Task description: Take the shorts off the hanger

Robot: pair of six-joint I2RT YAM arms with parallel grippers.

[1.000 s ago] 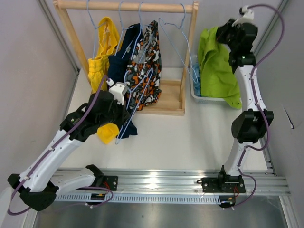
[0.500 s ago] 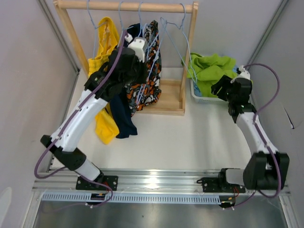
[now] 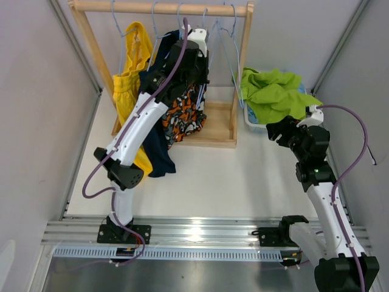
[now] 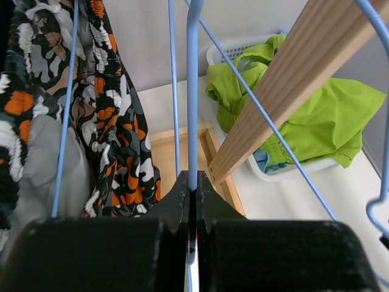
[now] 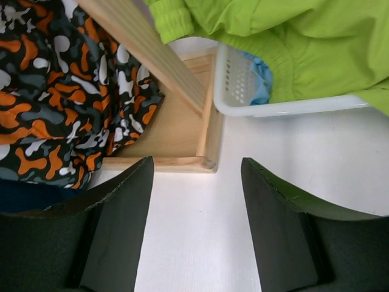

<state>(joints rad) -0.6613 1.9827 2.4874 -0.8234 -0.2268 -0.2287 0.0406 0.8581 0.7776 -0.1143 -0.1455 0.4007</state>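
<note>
Yellow shorts (image 3: pixel 126 82), navy shorts (image 3: pixel 155 143) and orange-black-white patterned shorts (image 3: pixel 182 115) hang on blue wire hangers from the wooden rack's rail (image 3: pixel 121 6). My left gripper (image 3: pixel 196 38) is up by the rail, shut on the wire of a bare blue hanger (image 4: pixel 192 91), with the patterned shorts (image 4: pixel 103 121) just to its left. Lime green shorts (image 3: pixel 275 91) lie heaped in the white basket (image 3: pixel 250 120), covering a light blue pair (image 5: pixel 261 79). My right gripper (image 3: pixel 275 129) hovers open and empty above the table, near the basket's front corner.
The rack's wooden base (image 3: pixel 216 139) and right post (image 3: pixel 243 67) stand between the two arms. Other bare hangers (image 3: pixel 226 33) hang at the rail's right end. The basket (image 5: pixel 243 97) sits against the right wall, beside the rack base (image 5: pixel 182 140).
The left arm lifted the blue hanger from mid-height up to the rail. The right gripper dropped the lime green shorts into the basket, opened, and drew back down toward the table.
</note>
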